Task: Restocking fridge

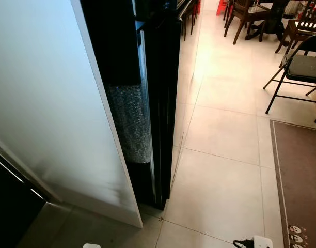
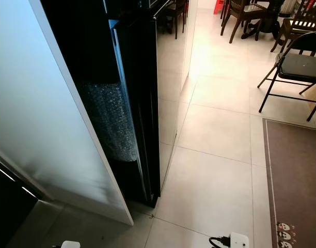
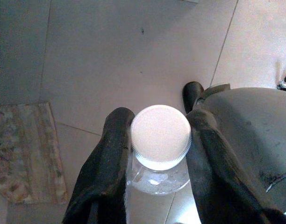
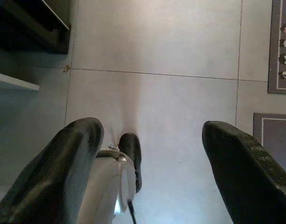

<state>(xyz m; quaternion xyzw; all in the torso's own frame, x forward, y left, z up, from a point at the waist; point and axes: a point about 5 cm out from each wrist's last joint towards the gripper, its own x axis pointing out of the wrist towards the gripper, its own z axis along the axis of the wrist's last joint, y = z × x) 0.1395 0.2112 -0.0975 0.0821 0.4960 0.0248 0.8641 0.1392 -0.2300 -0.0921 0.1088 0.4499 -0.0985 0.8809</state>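
Head views: the camera looks down along the edge of a tall black fridge standing on the left, seen side-on. A white panel stands at its near left. In the dark gap between panel and fridge is a roll of bubble wrap, upright. Pale floor tiles run to the right and far. Far right: a black folding chair and, beyond it, dark wooden chairs at a dining table. A grey-brown mat lies along the right edge, with small panda figures at its near end. A white part of the robot's own arm with a black cable shows at the near edge.

Left wrist view: the left gripper has its jaws closed on a clear bottle with a white cap, gripping at the neck, one finger on each side of the cap. Below lie floor tiles and a patterned rug. The robot's grey body and one black foot show beside it.

Right wrist view: the right gripper hangs over the tiles, jaws spread wide, nothing between them. The fridge's dark base and the panda mat show at the far corners.
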